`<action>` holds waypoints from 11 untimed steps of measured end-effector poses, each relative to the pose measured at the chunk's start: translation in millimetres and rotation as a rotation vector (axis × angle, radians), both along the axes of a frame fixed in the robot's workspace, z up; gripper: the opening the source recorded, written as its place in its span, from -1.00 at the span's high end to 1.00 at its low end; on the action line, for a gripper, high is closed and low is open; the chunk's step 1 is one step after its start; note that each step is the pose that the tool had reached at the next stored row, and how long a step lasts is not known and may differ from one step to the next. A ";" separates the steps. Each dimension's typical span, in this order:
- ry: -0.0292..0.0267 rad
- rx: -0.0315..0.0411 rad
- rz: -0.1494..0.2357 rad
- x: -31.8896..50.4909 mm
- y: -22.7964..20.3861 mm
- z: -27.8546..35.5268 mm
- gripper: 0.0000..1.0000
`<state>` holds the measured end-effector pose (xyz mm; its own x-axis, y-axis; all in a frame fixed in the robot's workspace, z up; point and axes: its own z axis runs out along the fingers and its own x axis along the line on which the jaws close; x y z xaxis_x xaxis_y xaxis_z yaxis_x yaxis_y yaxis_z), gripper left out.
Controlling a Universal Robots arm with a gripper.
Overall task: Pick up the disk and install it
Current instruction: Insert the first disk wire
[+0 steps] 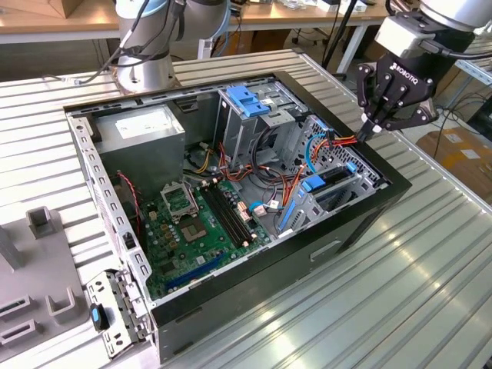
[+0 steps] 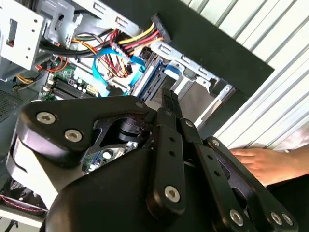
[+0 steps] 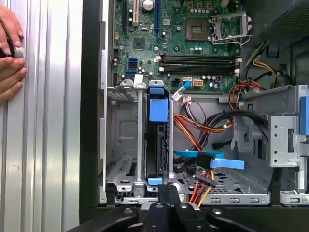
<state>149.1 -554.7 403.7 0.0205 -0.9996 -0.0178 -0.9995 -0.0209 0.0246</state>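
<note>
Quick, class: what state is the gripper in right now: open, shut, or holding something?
Gripper: shut, fingers pressed together, holding nothing.

This is a robotics lab or workshop — an open computer case (image 1: 307, 257) with its boards and wiring bare lies on a ribbed metal bench (image 1: 430, 261). Just behind the case a robot arm's base (image 1: 142, 73) stands on that bench, and farther behind it run long wooden desks (image 1: 46, 19) — past the case, toward the exterior view's right, a cardboard box (image 1: 461, 150) sits lower down.
</note>
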 end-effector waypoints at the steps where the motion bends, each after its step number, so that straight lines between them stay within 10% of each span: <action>1: 0.0000 -0.0005 0.000 4.6 2.5 0.0 0.79; 11: 0.0000 -0.0008 0.120 13.6 5.2 -0.7 0.79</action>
